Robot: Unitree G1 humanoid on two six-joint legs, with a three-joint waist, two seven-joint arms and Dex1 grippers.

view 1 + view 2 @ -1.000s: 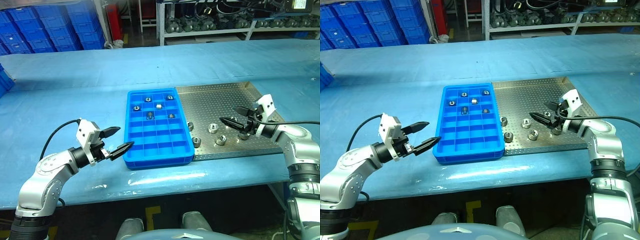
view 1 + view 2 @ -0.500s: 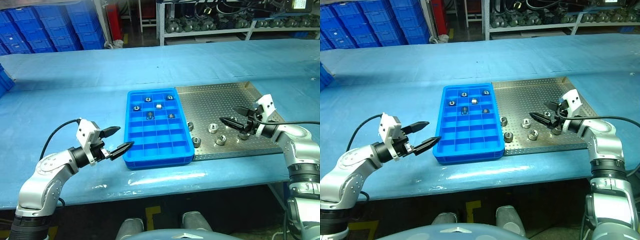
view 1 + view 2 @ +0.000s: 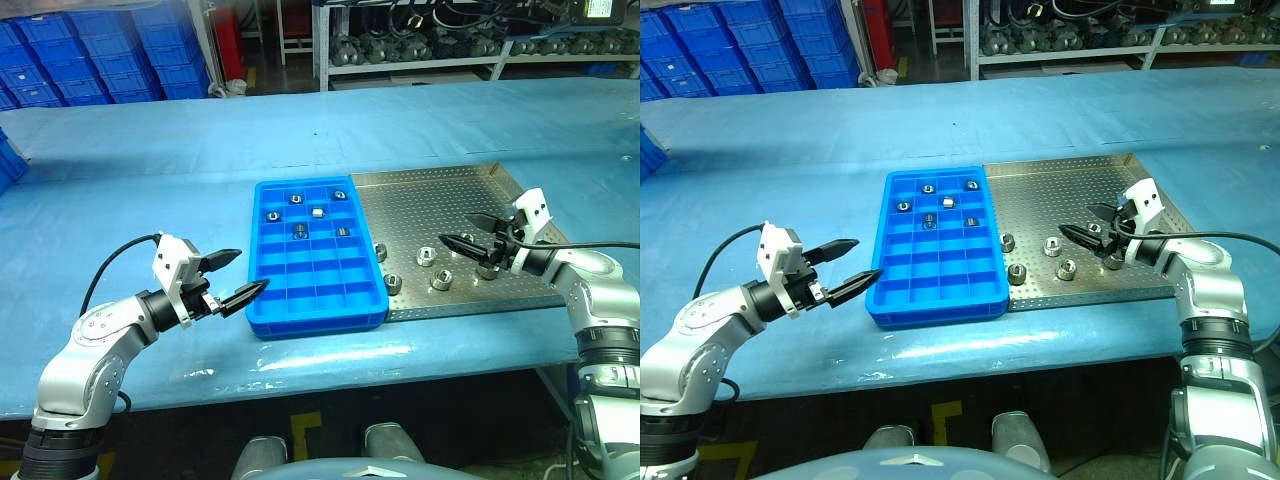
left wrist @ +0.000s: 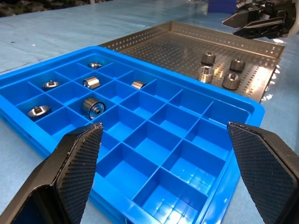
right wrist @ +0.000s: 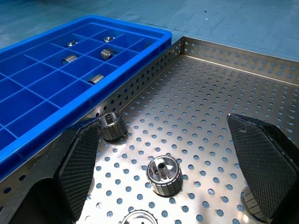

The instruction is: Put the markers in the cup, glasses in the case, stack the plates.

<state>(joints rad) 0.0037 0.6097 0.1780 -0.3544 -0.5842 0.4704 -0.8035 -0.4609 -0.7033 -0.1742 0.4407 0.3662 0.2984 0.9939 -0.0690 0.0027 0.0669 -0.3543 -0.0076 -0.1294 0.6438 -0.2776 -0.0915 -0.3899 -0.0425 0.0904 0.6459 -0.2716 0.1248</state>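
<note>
Nothing has shifted but the left hand (image 3: pixel 233 274), a touch higher by the blue tray (image 3: pixel 262 309), fingers wide. Right hand (image 3: pixel 468 232) hovers wide over the perforated tray (image 3: pixel 440 190). Markers, glasses, plates appear nowhere on the surface (image 3: pixel 130 170); no step seems begun, and the next move calls for locating them.

On my counter (image 3: pixel 150 190) the compartment tray (image 3: pixel 316 300) sits near the front edge, about mid-width, with the perforated tray (image 3: pixel 440 195) touching its right side. In the compartment tray's far rows I see six small metal parts (image 3: pixel 318 212), each in its own cell; the near rows hold nothing. Six round metal fittings (image 3: pixel 425 257) lie on the perforated tray's near half, two just beside the shared edge. My left claw (image 3: pixel 240 278) hangs just off the compartment tray's front left corner, my right claw (image 3: pixel 472 230) over the perforated tray's near right part.
</note>
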